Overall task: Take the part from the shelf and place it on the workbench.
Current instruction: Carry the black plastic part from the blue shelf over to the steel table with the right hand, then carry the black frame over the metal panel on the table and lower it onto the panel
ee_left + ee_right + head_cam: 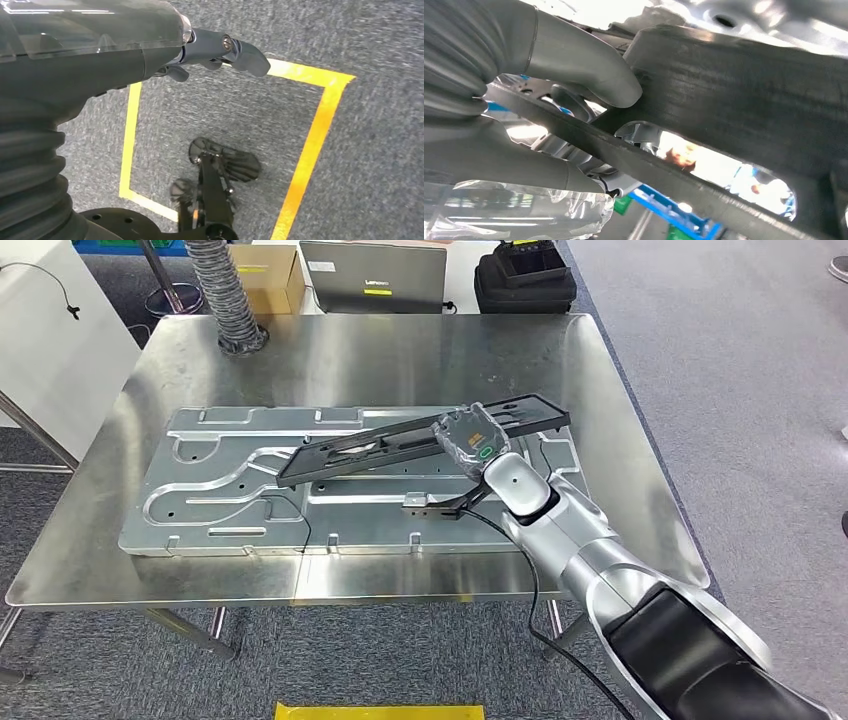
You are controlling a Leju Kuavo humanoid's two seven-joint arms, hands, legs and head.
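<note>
Placement step, by the look of it: part (420, 440), a long black flat frame with cut-outs, carried by right hand (470, 440) and lying slantwise over the ribbed metal plate (200, 490) on the steel tabletop (400, 355). Far end of the part toward the plate's middle, near end jutting past the hand toward the tabletop's right side. Whether resting on the plate or held just above it, cannot tell.

Right hand clasped on the part: in the right wrist view, thick grey thumb (589, 65) pressed against the black bar (744, 85), another finger (524, 165) curled below its lower rail. Grasp looks firm, near the part's right-hand third.

Left hand (220, 52) hanging over the grey carpet and yellow floor tape (310, 145), holding nothing; how far open or curled the fingers are, cannot tell for sure.

Next move, most likely: lower the part until flat and supported along its length, then loosen the fingers and draw the hand back without dragging the frame. Risk of the long end swinging or sliding on the smooth metal on release.
</note>
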